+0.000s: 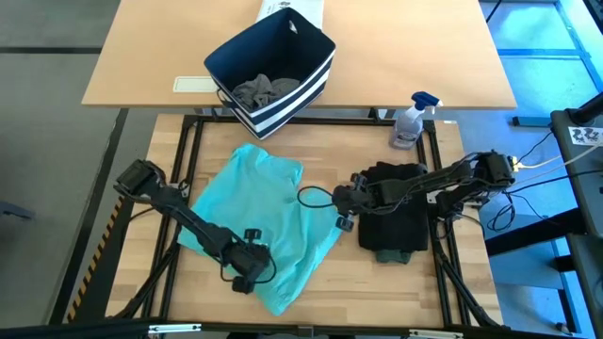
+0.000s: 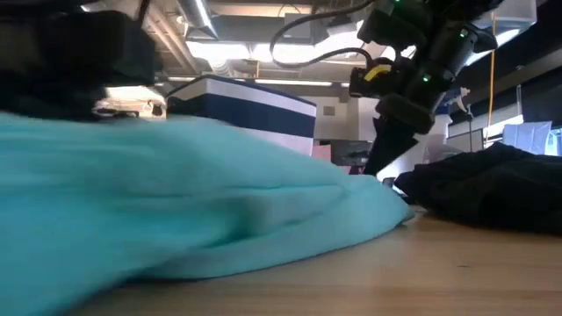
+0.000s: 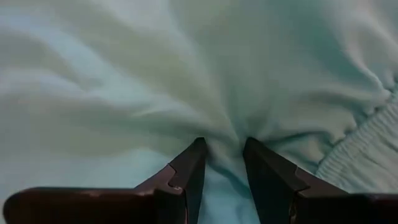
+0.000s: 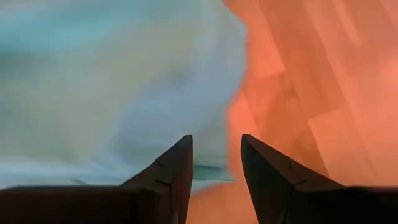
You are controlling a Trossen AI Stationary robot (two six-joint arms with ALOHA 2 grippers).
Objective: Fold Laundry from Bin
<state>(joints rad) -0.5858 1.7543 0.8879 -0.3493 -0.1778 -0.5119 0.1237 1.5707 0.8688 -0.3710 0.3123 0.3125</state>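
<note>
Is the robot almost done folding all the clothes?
Not yet. A folded dark pile already sits on the table's right side. The teal cloth garment is being worked on: the left gripper touches its fabric, and the right gripper sits at its edge. Grey laundry still waits in the navy-blue striped fabric bin.

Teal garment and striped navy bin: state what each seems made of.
Teal garment: soft matte knit cloth, probably cotton jersey; it rumples into folds and has a ribbed hem.
Navy bin: apparently stiffened woven fabric; its walls stand but look soft-edged.
</note>
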